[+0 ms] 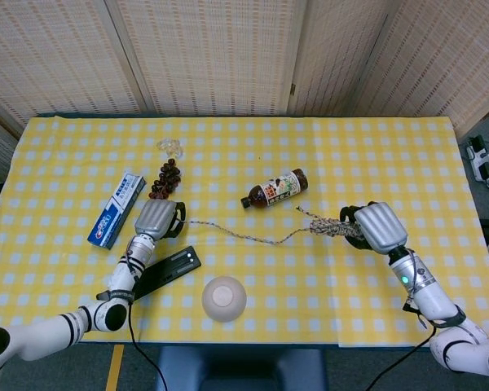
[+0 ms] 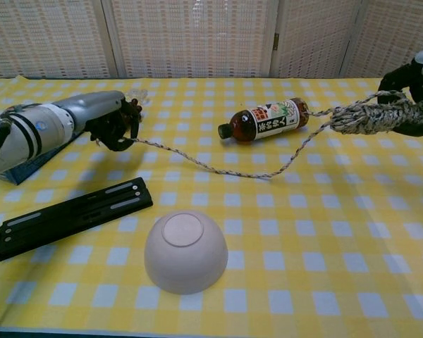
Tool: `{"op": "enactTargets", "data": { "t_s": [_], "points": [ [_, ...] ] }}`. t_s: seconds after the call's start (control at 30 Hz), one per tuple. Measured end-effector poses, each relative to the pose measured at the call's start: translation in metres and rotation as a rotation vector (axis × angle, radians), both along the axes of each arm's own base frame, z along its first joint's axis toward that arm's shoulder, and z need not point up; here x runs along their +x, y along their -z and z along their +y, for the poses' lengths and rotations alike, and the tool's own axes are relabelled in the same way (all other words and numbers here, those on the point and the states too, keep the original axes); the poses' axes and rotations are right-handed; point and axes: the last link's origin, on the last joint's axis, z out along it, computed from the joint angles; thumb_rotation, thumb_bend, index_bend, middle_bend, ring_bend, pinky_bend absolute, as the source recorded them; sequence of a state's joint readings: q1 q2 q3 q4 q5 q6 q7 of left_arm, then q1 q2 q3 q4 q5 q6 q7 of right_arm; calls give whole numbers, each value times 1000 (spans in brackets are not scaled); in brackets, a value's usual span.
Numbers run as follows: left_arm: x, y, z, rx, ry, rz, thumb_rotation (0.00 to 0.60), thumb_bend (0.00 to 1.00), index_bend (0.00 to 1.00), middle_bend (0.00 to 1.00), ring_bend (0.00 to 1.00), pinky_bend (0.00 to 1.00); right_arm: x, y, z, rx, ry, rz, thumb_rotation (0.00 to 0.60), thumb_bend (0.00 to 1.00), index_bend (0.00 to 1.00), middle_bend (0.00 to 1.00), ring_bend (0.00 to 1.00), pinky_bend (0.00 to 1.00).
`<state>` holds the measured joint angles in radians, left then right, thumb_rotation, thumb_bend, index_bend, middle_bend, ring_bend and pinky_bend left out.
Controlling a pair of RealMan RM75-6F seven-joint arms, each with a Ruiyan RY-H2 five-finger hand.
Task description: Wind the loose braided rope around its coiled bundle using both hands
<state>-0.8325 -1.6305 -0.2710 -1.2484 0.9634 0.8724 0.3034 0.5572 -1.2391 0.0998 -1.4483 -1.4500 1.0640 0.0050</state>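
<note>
From the head view, the left hand (image 1: pixel 156 218) pinches the free end of the speckled beige braided rope (image 1: pixel 253 236) on the yellow checked tablecloth (image 1: pixel 310 163); the right hand (image 1: pixel 375 228) clasps the rope's coiled bundle (image 1: pixel 332 226). From the chest view, the rope sags between both hands, its middle lying on the cloth below the brown plastic drink bottle (image 2: pixel 264 120); an upturned pale ceramic bowl (image 2: pixel 185 250) sits beside a black flat bar (image 2: pixel 63 218).
</note>
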Motion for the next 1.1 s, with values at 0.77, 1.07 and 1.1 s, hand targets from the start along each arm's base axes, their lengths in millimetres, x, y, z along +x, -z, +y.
{"op": "enactTargets", "data": {
  "t_s": [0.77, 1.07, 1.1],
  "points": [
    [93, -128, -55, 46, 237, -172, 600, 519, 625, 843, 776, 747, 116, 85, 40, 417, -187, -394, 600, 580, 793, 694, 737, 611],
    [137, -117, -68, 2, 295, -233, 600, 523, 624, 843, 776, 747, 140, 112, 40, 515, -122, -496, 600, 587, 805, 697, 737, 617],
    [141, -116, -70, -5, 304, -239, 600, 523, 624, 843, 776, 747, 143, 116, 39, 523, -113, -508, 600, 588, 805, 697, 737, 617]
  ]
}}
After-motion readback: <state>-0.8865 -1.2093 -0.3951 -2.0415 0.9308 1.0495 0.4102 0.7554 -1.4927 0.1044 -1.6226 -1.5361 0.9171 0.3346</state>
